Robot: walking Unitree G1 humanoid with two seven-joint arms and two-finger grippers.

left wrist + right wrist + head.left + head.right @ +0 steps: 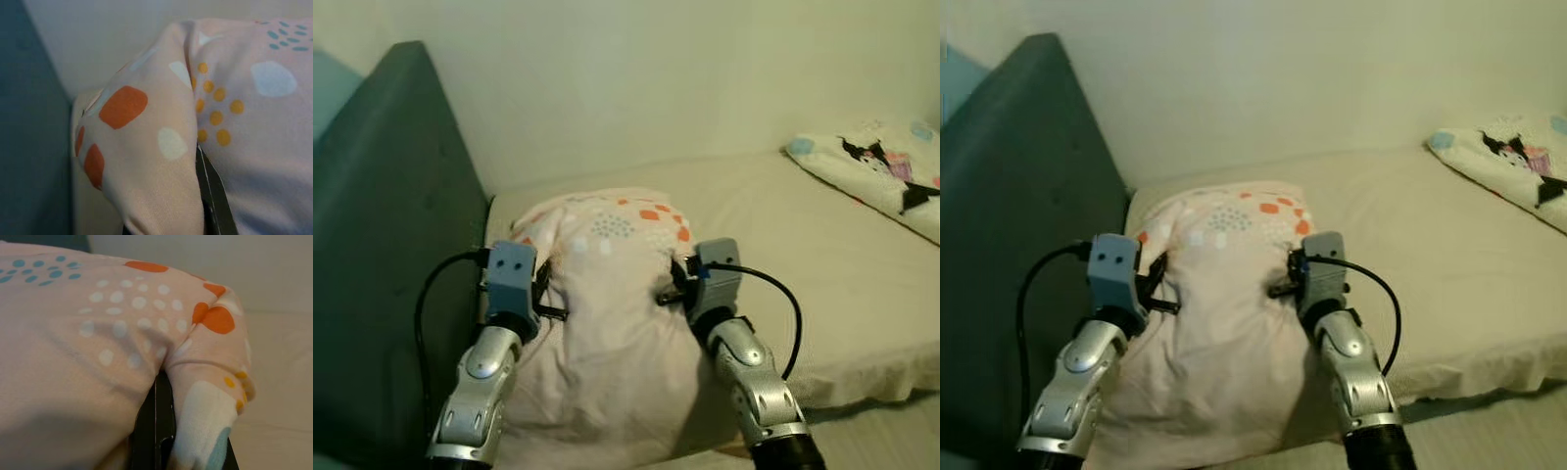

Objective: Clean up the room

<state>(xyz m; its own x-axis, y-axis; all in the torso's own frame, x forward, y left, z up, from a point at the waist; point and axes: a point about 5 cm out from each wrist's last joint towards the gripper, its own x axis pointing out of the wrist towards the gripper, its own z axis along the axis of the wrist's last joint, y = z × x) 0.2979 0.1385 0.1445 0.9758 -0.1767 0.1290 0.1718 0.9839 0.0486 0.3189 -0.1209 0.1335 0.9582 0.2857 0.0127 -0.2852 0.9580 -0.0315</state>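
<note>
A pale pink pillow (pixel 607 304) with orange, white and blue spots is held up over the beige bed (pixel 803 235), near the head end. My left gripper (pixel 546 294) is at the pillow's left edge, shut on a fold of its cloth (pixel 146 142); one black finger (pixel 213 196) shows beside that fold. At the pillow's right edge my right gripper (pixel 672 286) is shut on the other corner (pixel 205 382), with a black finger (pixel 154 426) under the cloth. Both sets of fingertips are buried in the fabric.
A dark green padded headboard (pixel 382 245) stands on the left, close to my left arm. A white pillow with a cartoon print (pixel 886 171) lies at the far right of the bed. A plain wall runs behind. The bed's front edge (pixel 862 377) is at the lower right.
</note>
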